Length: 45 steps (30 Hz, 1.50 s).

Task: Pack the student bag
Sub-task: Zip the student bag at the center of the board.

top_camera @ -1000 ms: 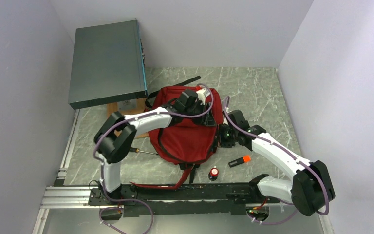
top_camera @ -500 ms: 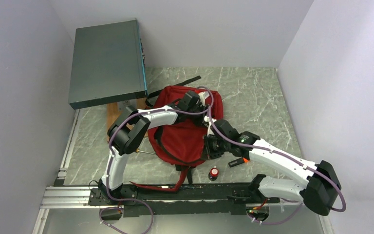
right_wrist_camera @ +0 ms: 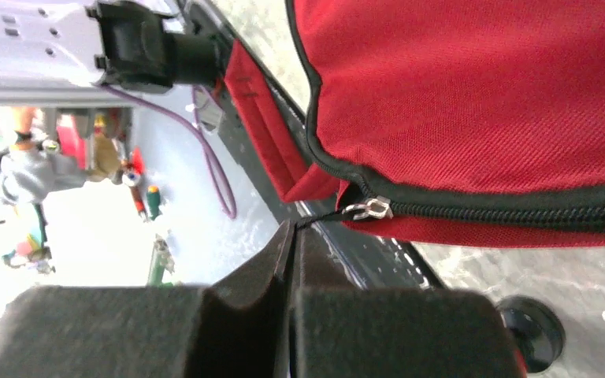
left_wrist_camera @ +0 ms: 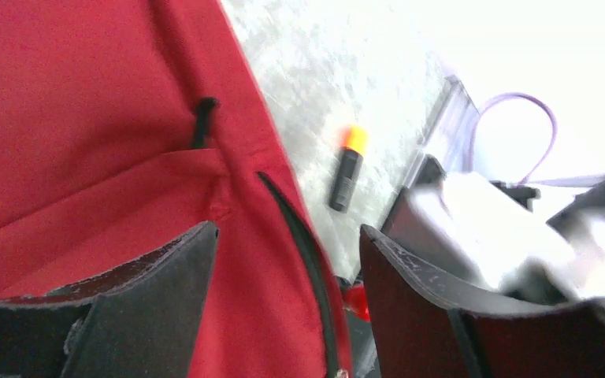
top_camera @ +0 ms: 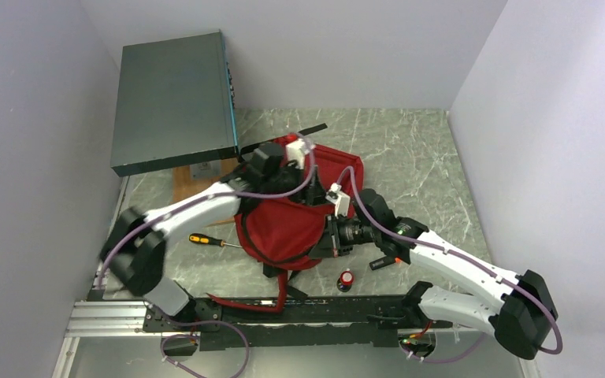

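Prob. unzipping: right gripper [right_wrist_camera: 290, 236] clamped shut on thin black zip cord [right_wrist_camera: 323, 218] of dark red fabric backpack [top_camera: 283, 228]; left gripper [left_wrist_camera: 287, 260] gaped wide, empty. Nxt move needed steady pull along zip.

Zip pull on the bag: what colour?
Silver zip pull; clearest in the right wrist view.

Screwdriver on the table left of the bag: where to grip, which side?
Grip the screwdriver by its orange-and-black handle, from straight above, jaws across its length. It lies flat, thin shaft pointing at the student bag, handle at the end away from it. Likely the left gripper, jaws open; the right gripper is shut on the zip cord.
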{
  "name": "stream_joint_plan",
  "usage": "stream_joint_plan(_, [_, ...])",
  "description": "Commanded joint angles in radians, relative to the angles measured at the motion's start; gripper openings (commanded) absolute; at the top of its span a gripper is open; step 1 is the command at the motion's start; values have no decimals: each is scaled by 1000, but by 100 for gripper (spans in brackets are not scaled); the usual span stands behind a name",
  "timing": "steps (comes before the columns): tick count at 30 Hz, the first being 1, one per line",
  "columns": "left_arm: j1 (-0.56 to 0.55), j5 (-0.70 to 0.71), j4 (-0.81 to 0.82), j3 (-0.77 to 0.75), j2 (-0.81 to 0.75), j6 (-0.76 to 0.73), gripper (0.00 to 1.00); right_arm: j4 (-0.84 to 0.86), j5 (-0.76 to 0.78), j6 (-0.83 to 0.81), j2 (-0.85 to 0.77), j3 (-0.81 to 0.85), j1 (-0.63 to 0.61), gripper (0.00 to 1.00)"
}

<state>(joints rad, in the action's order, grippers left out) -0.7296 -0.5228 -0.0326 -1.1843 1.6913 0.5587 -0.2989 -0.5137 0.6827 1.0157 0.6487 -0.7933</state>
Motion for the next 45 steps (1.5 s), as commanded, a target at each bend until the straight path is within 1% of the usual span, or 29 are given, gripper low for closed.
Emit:
stream_joint_plan(1, [0, 44, 117, 261, -330, -103, 71, 127, -267, 160, 13, -8, 82, 0])
stream_joint_plan(4, [-14, 131, 196, 462, -543, -81, 71, 68, -268, 160, 2, 18, 100, 0])
stream_joint_plan(7, [-80, 223, 233, 584, -701, -79, 71, -11, -297, 104, 44, 53, 90, 0])
stream_joint_plan(8, [-111, 259, 221, 603, -736, -85, 71, -24, -309, 91, 63, 56, 81, 0])
stream_joint_plan(10, [-164, 341, 146, 607, -786, -94, 70, -42, -318, 66, 96, 63, 48, 0])
stream_joint_plan(12, [-192, 405, 45, 603, -819, -71, 65, -55, -302, 57, 118, 61, 0, 4])
stream_joint_plan(14, [-193, 470, -60, 607, -852, 4, 61, -60, -303, 55, 144, 48, -42, 9])
stream_joint_plan(15, [-194, 487, -90, 613, -869, 55, 61, -70, -297, 52, 155, 41, -56, 11])
stream_joint_plan(16, [-193, 470, -93, 622, -888, 85, 61, -84, -288, 47, 160, 31, -64, 15])
stream_joint_plan(18, [-193, 432, -75, 653, -917, 167, 64, -127, -255, 28, 147, 33, -67, 26])
stream_joint_plan(20, [-193, 373, -41, 688, -928, 268, 67, -188, -176, 25, 103, 58, -51, 40])
stream_joint_plan(21, [-194, 343, -29, 697, -924, 329, 67, -201, -141, 38, 75, 62, -34, 49])
stream_joint_plan(22, [-199, 320, -23, 700, -919, 367, 67, -213, -110, 58, 48, 63, -4, 55])
stream_joint_plan(23, [-213, 310, -22, 698, -910, 394, 68, -233, -75, 75, 12, 61, 58, 58])
stream_joint_plan(26, [-306, 385, -47, 659, -879, 399, 67, -261, -11, 135, -80, 29, 215, 63])
stream_joint_plan(28, [-383, 456, -72, 626, -849, 394, 68, -251, 40, 176, -122, 9, 285, 66])
stream_joint_plan(30, [-450, 533, -82, 596, -812, 395, 68, -231, 74, 213, -125, -8, 319, 67])
stream_joint_plan(32, [-523, 642, -103, 558, -770, 401, 69, -198, 83, 250, -100, -21, 330, 67])
stream_joint_plan(34, [-583, 746, -160, 492, -717, 418, 69, -161, 60, 260, -65, -24, 331, 66])
stream_joint_plan(36, [-621, 837, -250, 434, -657, 442, 68, -124, 36, 264, -37, -29, 330, 66])
stream_joint_plan(39, [-633, 887, -321, 358, -559, 414, 68, -108, 25, 245, -19, -32, 331, 65])
stream_joint_plan(43, [-633, 905, -424, 259, -448, 423, 63, -103, 19, 228, -16, -37, 330, 65])
stream_joint_plan(45, [-633, 905, -443, 233, -421, 428, 60, -114, 27, 216, -20, -31, 330, 65])
